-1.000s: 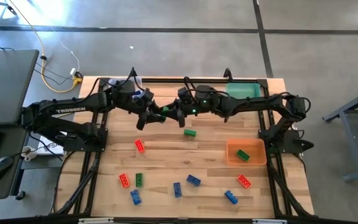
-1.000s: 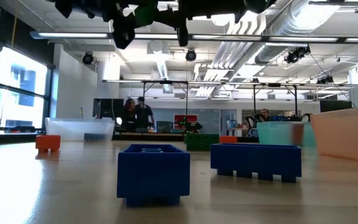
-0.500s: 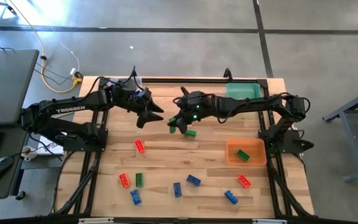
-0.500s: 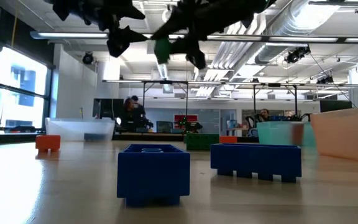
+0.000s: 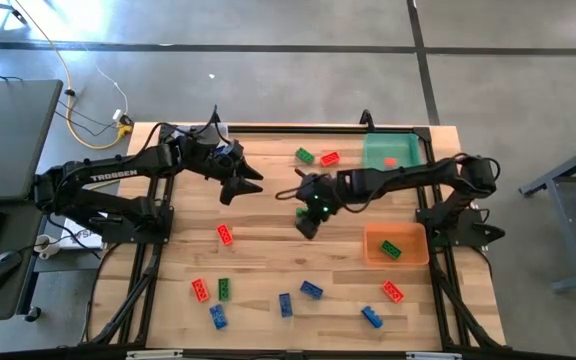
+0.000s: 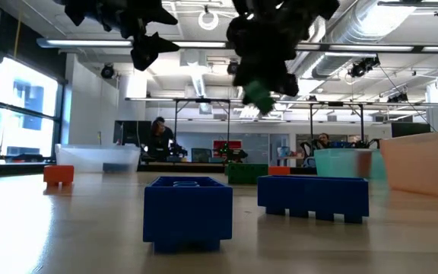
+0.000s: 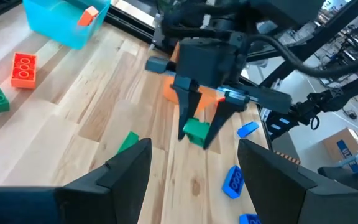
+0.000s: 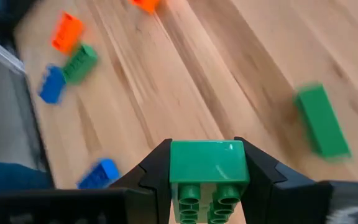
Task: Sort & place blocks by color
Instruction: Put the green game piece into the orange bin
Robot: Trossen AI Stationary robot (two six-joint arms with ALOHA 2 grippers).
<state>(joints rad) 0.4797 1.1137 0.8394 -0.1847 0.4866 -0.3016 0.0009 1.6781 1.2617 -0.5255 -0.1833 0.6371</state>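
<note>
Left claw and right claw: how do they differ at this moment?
The left claw is open and empty; the right claw is shut on a green block. The left claw hangs near the table's left rear; the right claw is over the middle, above another green block. Both are off the tabletop.

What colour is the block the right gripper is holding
Green. The block shows best in the right wrist view, clamped in the right gripper.
</note>
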